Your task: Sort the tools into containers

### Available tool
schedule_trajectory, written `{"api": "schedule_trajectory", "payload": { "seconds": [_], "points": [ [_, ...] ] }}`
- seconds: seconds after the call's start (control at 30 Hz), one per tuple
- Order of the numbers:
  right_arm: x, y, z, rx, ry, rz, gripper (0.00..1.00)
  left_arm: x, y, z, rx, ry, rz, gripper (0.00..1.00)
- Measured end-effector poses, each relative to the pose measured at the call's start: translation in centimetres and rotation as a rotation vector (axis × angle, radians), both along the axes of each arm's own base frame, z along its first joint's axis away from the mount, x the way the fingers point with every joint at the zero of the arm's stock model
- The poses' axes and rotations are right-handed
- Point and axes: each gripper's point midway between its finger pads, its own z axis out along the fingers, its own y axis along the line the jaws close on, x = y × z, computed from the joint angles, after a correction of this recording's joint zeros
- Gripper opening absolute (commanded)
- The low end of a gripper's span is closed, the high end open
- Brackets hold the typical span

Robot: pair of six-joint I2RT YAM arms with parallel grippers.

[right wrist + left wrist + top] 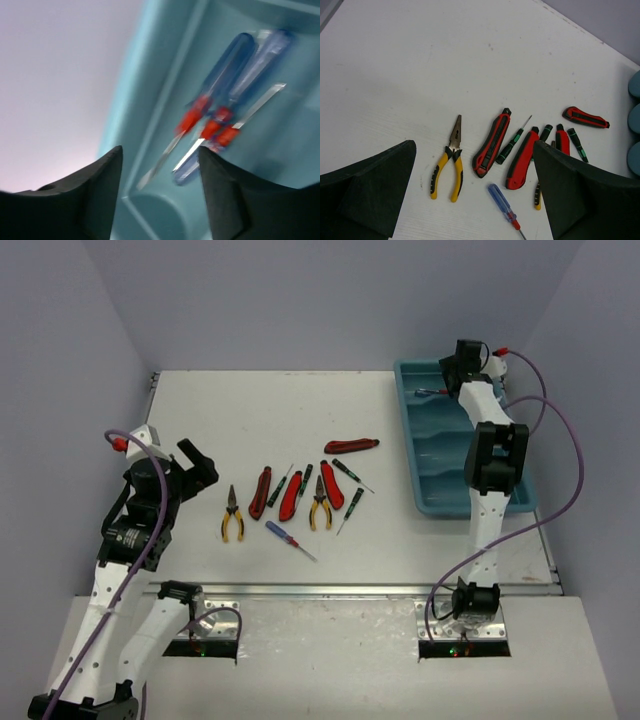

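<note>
Several tools lie mid-table: two yellow-handled pliers (232, 514) (320, 504), red utility knives (260, 492) (351, 446), black-green screwdrivers (352, 506) and one blue screwdriver (283, 535). My left gripper (200, 465) is open and empty, held left of them. In the left wrist view the gripper (474, 150) looks down on the pliers (447, 167), a knife (492, 142) and the blue screwdriver (502, 202). My right gripper (452, 370) is open and empty over the far compartment of the teal tray (425, 455). In the right wrist view the gripper (160, 155) is above three blue screwdrivers (225, 70) in that compartment.
The tray's wall (150, 60) runs along the table's right side, and its edge shows in the left wrist view (635, 120). Grey walls close the table in on the left, back and right. A metal rail (350, 590) edges the near side.
</note>
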Motion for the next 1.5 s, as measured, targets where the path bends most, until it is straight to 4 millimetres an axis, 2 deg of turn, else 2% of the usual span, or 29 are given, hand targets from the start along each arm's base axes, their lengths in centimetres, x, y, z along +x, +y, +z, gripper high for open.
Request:
{"api": "schedule_trajectory", "payload": {
  "seconds": [0.13, 0.23, 0.33, 0.4, 0.47, 0.5, 0.57, 0.63, 0.7, 0.77, 0.8, 0.83, 0.9, 0.97, 1.1, 1.17, 1.27, 1.5],
  "points": [
    [1.4, 1.3, 2.4, -0.007, -0.072, 0.072, 0.73, 0.0, -0.1, 0.0, -0.001, 0.001, -0.004, 1.0],
    [1.4, 2.5, 3.0, -0.008, -0.078, 0.135, 0.75, 0.0, -0.1, 0.0, -0.002, -0.001, -0.004, 1.0],
    [0.1, 5.0, 4.3, -0.004, -0.065, 0.252, 0.74, 0.0, -0.1, 0.1, -0.002, -0.002, -0.004, 1.0],
    [-1.4, 7.2, 6.2, 0.001, -0.068, 0.359, 0.72, -0.1, -0.1, 0.2, -0.002, -0.008, -0.003, 1.0],
    [-3.5, 10.4, 8.8, -0.038, -0.058, 0.492, 0.73, -0.2, 0.0, 0.3, -0.001, -0.015, 0.001, 1.0],
    [-4.9, 12.3, 10.0, -0.08, -0.043, 0.563, 0.73, -0.2, 0.1, 0.4, 0.001, -0.017, 0.006, 1.0],
    [-8.3, 17.9, 13.2, -0.219, -0.032, 0.725, 0.72, -0.3, 0.5, 0.6, 0.005, -0.025, 0.024, 1.0],
    [-13.6, 26.4, 16.0, -0.361, -0.054, 0.929, 0.67, -0.5, 0.9, 0.7, 0.008, -0.032, 0.048, 1.0],
    [-21.4, 36.2, 17.2, -0.459, -0.098, 1.2, 0.61, -0.7, 1.3, 0.9, 0.008, -0.042, 0.072, 1.0],
    [-29.6, 43.4, 15.9, -0.517, -0.107, 1.448, 0.58, -0.9, 1.7, 1.1, 0.008, -0.052, 0.093, 1.0],
    [-33.6, 46.0, 14.9, -0.548, -0.098, 1.56, 0.58, -1.0, 1.8, 1.2, 0.007, -0.057, 0.102, 1.0],
    [-36.5, 47.3, 13.3, -0.585, -0.058, 1.638, 0.59, -1.1, 1.9, 1.4, 0.007, -0.062, 0.108, 1.0],
    [-39.8, 48.1, 9.7, -0.658, 0.051, 1.726, 0.59, -1.2, 2.1, 1.6, 0.008, -0.073, 0.116, 1.0],
    [-41.3, 48.0, 5.9, -0.735, 0.177, 1.762, 0.59, -1.5, 2.2, 2.0, 0.005, -0.091, 0.125, 1.0],
    [-42.9, 47.2, -1.3, -0.856, 0.419, 1.806, 0.58, -1.5, 2.3, 2.0, 0.006, -0.094, 0.128, 1.0],
    [-43.8, 46.8, -3.9, -0.88, 0.504, 1.835, 0.56, -1.5, 2.3, 2.0, 0.005, -0.094, 0.127, 1.0],
    [-45.0, 46.5, -6.2, -0.89, 0.58, 1.872, 0.54, -1.5, 2.3, 2.0, 0.005, -0.095, 0.126, 1.0],
    [-45.6, 47.4, -8.7, -0.88, 0.628, 1.917, 0.46, -1.5, 2.2, 2.0, 0.003, -0.094, 0.121, 1.0]
  ]
}}
